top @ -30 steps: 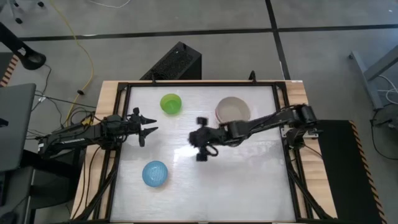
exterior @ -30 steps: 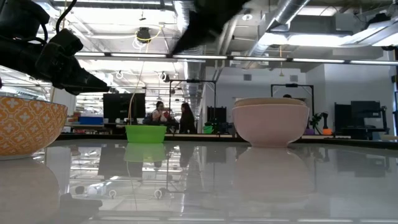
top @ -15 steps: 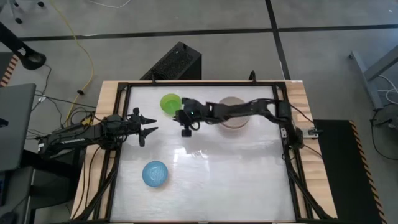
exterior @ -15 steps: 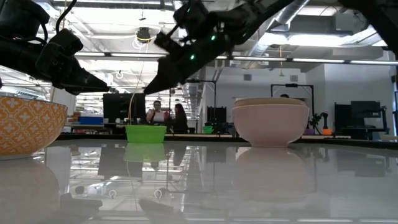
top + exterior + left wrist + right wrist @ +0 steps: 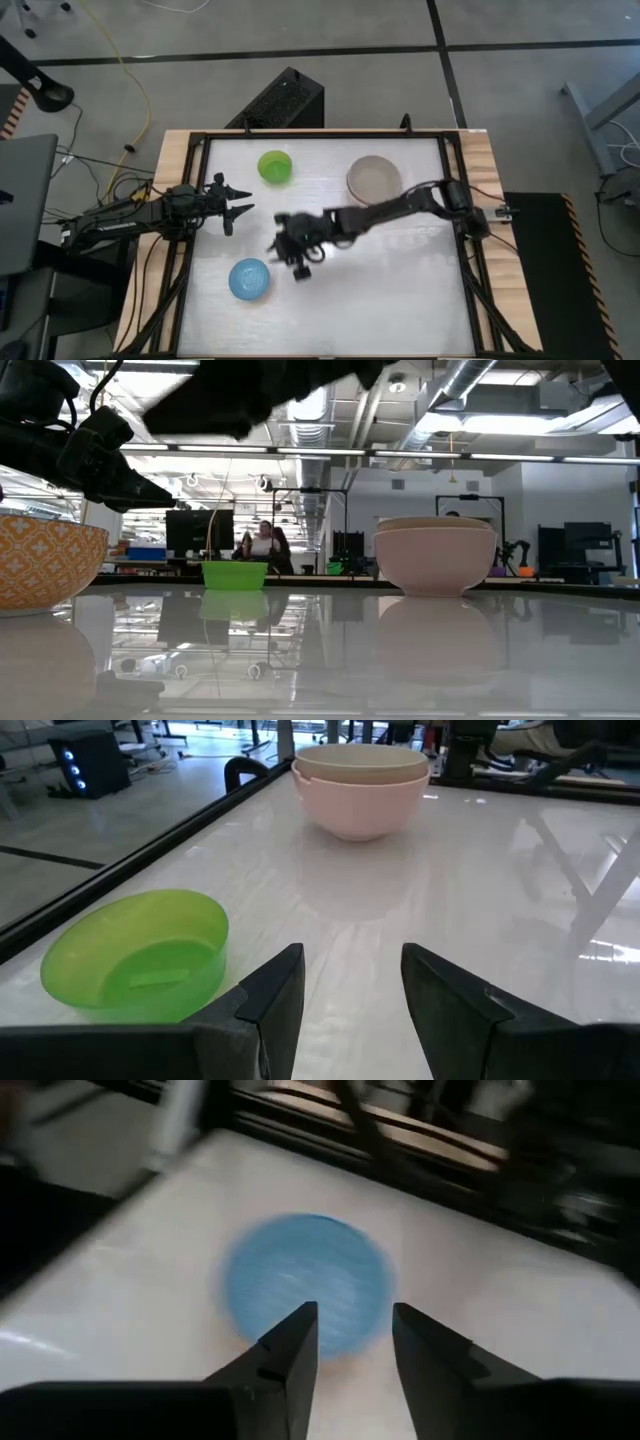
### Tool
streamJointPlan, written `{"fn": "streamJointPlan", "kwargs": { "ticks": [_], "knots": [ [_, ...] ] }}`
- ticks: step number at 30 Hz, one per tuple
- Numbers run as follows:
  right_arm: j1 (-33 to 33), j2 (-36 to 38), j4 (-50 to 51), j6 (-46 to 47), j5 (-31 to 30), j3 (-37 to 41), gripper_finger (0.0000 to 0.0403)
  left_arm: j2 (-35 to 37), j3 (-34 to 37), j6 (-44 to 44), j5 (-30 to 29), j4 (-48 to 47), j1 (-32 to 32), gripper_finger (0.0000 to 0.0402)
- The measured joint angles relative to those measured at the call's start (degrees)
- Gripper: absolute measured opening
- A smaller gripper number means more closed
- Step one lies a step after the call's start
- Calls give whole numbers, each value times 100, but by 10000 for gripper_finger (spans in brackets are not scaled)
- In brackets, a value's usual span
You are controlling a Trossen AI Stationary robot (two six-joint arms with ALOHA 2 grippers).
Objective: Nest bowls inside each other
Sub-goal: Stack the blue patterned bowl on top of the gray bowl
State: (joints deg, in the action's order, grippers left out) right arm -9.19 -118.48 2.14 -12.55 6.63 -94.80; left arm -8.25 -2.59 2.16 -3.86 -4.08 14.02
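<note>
A light-blue bowl [image 5: 249,279] stands at the near left; my right gripper [image 5: 285,258] hovers open just right of it, above the table, pointing at it. In the right wrist view the blue bowl [image 5: 305,1285] lies beyond the open fingers [image 5: 352,1345]. In the low view its outside is orange-patterned [image 5: 45,565]. A bright-green bowl [image 5: 275,166] stands at the far left. A cream-white bowl sits inside a salmon-pink one [image 5: 360,788] at the far right [image 5: 374,178]. My left gripper [image 5: 238,205] waits open at the left edge, near the green bowl [image 5: 135,955].
A black frame rail [image 5: 455,200] runs around the white tabletop. Bare tabletop [image 5: 390,290] lies at the near right and middle. Beyond the far edge, in the low view, people [image 5: 265,543] sit in the room.
My right gripper has swung from the table's middle toward the green bowl at the far left, then back toward the near edge and down. It now points at the blue bowl. The bowls and my left arm have kept still.
</note>
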Motion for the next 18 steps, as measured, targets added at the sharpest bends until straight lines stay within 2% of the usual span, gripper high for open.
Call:
{"fn": "streamJointPlan", "kwargs": {
  "ticks": [3,8,11,15,18],
  "knots": [
    [-286,-136,-422,-8,2,-10,157,0,0,0,-1,0,0,158],
    [-530,-539,-795,-819,0,-100,157,0,0,-1,0,-1,0,158],
    [-601,-856,-613,-887,10,-397,156,0,0,1,0,0,0,158],
    [-595,-1176,147,-947,233,-989,156,0,-1,1,-1,0,0,158],
    [-588,-1438,713,-1376,236,-1441,156,0,0,-1,0,0,0,158]
  ]
}}
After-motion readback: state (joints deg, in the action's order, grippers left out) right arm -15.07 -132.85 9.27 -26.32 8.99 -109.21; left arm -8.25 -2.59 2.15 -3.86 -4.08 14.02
